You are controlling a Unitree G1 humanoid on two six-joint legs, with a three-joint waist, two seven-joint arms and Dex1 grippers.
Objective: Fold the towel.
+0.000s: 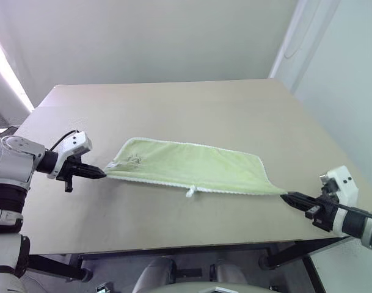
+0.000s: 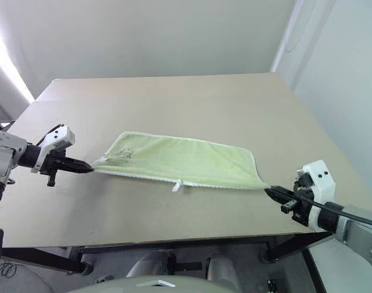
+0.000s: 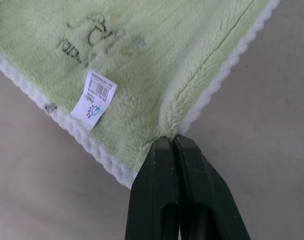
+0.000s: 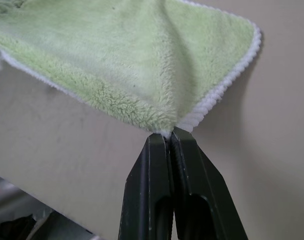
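We see the towel (image 1: 192,168) stretched out w/ its long edges across the table (image 1: 192,110), near the front edge, held at two opposite ends. Left gripper (image 1: 100,174) is clamped tight on the towel's left corner; right gripper (image 1: 285,196) is clamped tight on the right front corner. Between them the cloth hangs taut, front edge lifted a bit off the tabletop.

From the head views we get the whole layout: lime-green cloth, white stitched edging, a small white loop tag (image 1: 190,191) dangling from the front edge approx. mid-length, dark embroidered mark (image 1: 135,159) near the left end.

Left wrist view adds detail the head views don't: a printed white label (image 3: 94,98) w/ barcode sewn by the edging, and the embroidered mark up close; black fingers (image 3: 156,200) pressed together on a pinched fold of terry. Right wrist view shows the other corner pinched the same way, edging bunched at the fingertips (image 4: 186,145), table surface underneath.
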